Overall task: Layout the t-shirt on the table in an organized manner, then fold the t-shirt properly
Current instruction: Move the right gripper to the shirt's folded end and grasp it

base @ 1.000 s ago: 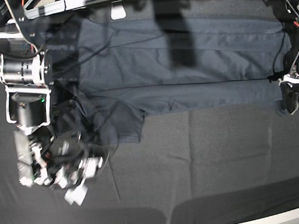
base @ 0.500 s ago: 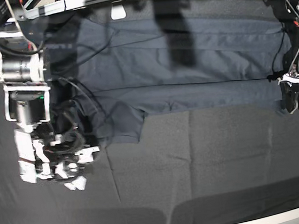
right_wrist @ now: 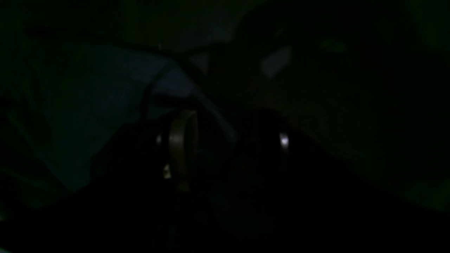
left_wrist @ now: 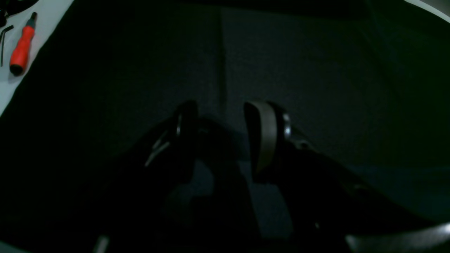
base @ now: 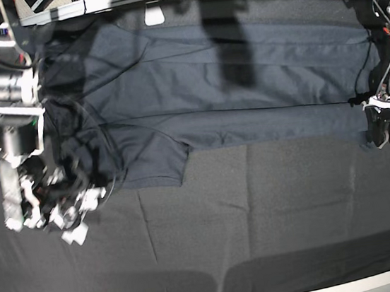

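The t-shirt [base: 231, 92] lay spread across the far half of the surface [base: 274, 214], its body stretched wide from the left to the right of the base view, with one sleeve [base: 151, 165] sticking out toward the near side at the lower left.

The left end effector [base: 382, 130] sat at the shirt's right edge, well above the cloth. In the left wrist view its fingers [left_wrist: 263, 137] stood apart with bare dark cloth between them, and bluish fabric showed beneath them. Whether they touched the shirt could not be told. A red-handled tool [left_wrist: 21, 45] lay on the pale strip beyond the cloth's edge.

The right end effector [base: 61, 212] was blurred in the base view, just beside the shirt's left end, over the black cloth near the sleeve. In the right wrist view, which was very dark, its fingers [right_wrist: 182, 147] stood apart, and a fold of bluish fabric ran up to and between them; a grip on it could not be confirmed.

Compared with a second earlier, the right arm had moved leftward and slightly away from the near edge, while the sleeve lay unchanged. The left arm had stayed where it was.
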You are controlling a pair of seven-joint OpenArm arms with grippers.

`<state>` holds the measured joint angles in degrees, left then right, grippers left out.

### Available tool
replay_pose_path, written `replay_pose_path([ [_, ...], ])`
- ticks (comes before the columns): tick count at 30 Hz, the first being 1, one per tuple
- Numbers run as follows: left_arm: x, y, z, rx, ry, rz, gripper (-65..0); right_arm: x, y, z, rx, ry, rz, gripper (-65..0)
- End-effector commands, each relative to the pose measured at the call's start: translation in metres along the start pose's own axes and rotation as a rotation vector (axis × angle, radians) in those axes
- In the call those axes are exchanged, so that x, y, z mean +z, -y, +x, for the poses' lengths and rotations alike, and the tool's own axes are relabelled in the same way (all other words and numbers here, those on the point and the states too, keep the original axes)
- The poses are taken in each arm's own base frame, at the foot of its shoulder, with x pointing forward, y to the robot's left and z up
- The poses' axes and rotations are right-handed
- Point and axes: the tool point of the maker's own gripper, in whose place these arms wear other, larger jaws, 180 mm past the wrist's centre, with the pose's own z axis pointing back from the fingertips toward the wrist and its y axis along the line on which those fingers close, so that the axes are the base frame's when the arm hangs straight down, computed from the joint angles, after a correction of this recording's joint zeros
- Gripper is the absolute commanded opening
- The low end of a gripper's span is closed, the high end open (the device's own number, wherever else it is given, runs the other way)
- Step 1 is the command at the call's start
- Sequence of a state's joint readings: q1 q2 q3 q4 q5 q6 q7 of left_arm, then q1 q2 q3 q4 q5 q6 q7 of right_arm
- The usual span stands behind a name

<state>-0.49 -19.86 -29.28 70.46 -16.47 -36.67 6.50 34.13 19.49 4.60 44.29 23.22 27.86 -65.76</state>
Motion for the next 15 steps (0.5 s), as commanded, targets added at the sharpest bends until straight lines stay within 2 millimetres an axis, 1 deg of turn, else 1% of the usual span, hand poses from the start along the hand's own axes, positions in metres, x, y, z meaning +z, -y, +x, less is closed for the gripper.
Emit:
replay_pose_path([
  [1,-0.002,-0.004,0.024,-0.018,0.065,-0.005,-42.6,0.014,-0.005,0.025,0.02,0.065,0.011,-37.2],
  [9,-0.002,-0.004,0.024,-0.018,0.064,-0.005,-42.6,0.004,-0.026,0.027,0.035,0.063,0.054,-37.3],
  [11,-0.002,-0.004,0.024,-0.018,0.064,-0.005,-42.6,0.004,-0.028,0.027,0.043,0.062,0.058,-42.2],
  [13,-0.002,-0.004,0.024,-0.019,0.063,-0.005,-42.6,0.004,-0.029,0.027,0.062,0.064,0.064,-51.0],
  [15,-0.002,-0.004,0.024,-0.019,0.063,-0.005,-42.6,0.005,-0.033,0.028,0.132,0.071,0.082,-59.5],
])
